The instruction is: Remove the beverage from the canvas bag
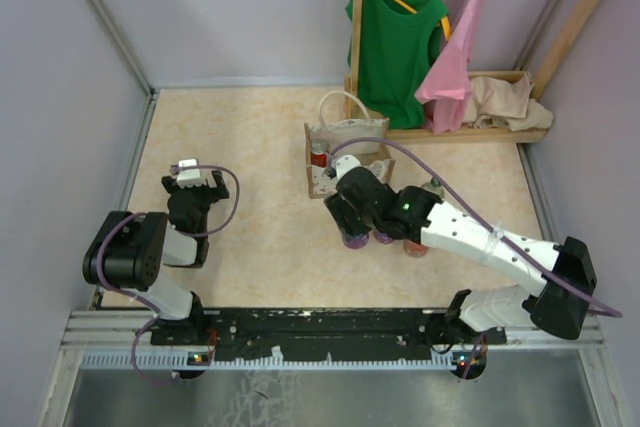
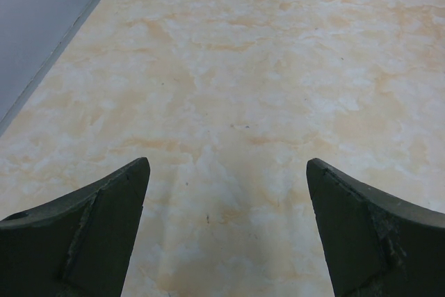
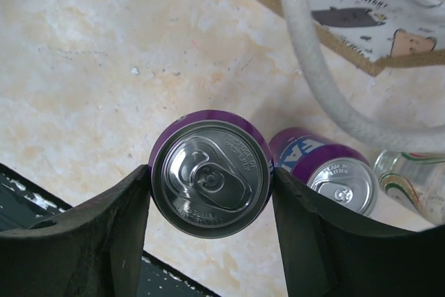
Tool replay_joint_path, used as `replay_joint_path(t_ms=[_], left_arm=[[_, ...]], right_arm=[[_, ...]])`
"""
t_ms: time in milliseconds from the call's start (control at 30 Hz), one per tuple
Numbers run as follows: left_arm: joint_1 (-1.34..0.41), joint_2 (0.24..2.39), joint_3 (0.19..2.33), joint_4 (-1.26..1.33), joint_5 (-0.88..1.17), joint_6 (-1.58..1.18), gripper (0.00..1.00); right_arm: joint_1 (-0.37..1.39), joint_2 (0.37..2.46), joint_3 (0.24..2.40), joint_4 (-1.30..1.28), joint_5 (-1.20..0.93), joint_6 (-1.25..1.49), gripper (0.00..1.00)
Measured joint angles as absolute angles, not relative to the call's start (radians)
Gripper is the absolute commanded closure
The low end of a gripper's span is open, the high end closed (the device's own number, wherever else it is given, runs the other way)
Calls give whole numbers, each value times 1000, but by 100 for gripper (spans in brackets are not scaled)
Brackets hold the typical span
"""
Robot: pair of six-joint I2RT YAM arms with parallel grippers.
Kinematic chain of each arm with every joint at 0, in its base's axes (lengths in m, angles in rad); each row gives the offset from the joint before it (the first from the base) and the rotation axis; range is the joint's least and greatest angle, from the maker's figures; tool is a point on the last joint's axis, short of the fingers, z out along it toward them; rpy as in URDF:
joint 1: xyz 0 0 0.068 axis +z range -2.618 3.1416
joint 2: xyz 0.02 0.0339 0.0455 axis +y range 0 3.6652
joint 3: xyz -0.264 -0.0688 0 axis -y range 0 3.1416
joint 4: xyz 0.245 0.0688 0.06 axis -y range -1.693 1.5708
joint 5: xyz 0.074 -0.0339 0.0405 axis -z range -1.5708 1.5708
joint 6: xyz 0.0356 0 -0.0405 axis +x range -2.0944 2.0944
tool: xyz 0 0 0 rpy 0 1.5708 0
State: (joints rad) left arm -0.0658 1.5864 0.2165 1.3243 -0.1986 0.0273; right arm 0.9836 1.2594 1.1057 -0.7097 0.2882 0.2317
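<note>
- Placing step: gripping purple can (image 3: 211, 177) in right pincer (image 3: 211, 174), pads tight on both sides, outside canvas bag (image 1: 350, 132), near its front.
- Idling with left pincer (image 2: 226, 172) spread wide, nothing in it, over bare bench (image 2: 243, 67).
- Cannot tell whether can base touches bench.
- Next, likely: seat can, release, retract straight up; no sideways drift with second purple can (image 3: 337, 175) and glass bottle (image 3: 410, 182) just beside.

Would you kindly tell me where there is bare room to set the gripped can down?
Bare table lies between the left gripper and the canvas bag, and left of the purple can in the right gripper. Right of it is crowded: second can, glass bottle.
</note>
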Motion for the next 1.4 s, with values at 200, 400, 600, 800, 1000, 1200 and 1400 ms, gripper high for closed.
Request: replay_joint_path(t_ms=[200, 400, 600, 800, 1000, 1200, 1400], left_arm=[[-66, 1586, 216, 1324, -199, 27, 0], [-66, 1586, 216, 1324, -199, 27, 0], [-66, 1586, 216, 1324, -199, 27, 0], [-66, 1586, 216, 1324, -199, 27, 0], [-66, 1586, 216, 1324, -199, 27, 0], [-66, 1586, 216, 1324, -199, 27, 0], [-66, 1586, 216, 1324, -199, 27, 0]], right_arm=[[983, 1259, 1004, -630, 286, 250, 100], [983, 1259, 903, -510, 288, 260, 100], [974, 1259, 831, -407, 290, 266, 100], [972, 1259, 801, -327, 291, 268, 100], [972, 1260, 793, -302, 292, 276, 21], [972, 1259, 806, -304, 299, 291, 1], [973, 1256, 918, -365, 304, 276, 7]])
